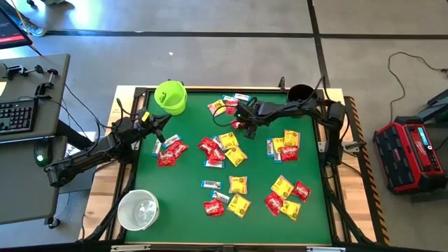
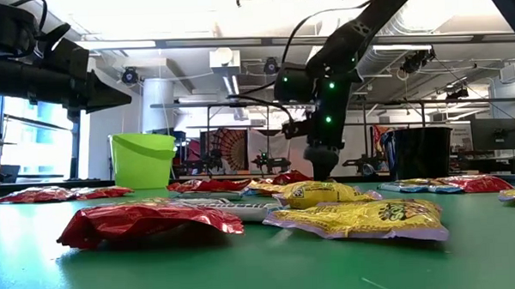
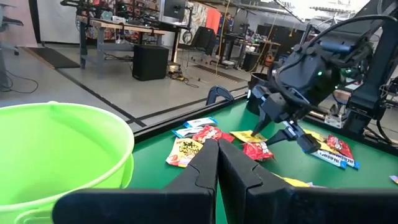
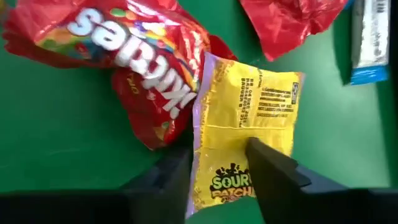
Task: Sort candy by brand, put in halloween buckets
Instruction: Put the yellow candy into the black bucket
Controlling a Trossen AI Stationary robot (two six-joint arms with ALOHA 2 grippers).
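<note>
Right wrist view: red packet [image 4: 134,68] beside yellow packet [image 4: 249,121].

Candy [image 1: 231,148] lies mid-table, between three buckets [image 1: 171,97] near its edges.

Lime bucket [image 1: 171,96] (empty)

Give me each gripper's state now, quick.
Left gripper: fingers shut, holding nothing, beside the lime green bucket.
Right gripper: fingers open, straddling a yellow packet on the table, not yet gripped.
</note>
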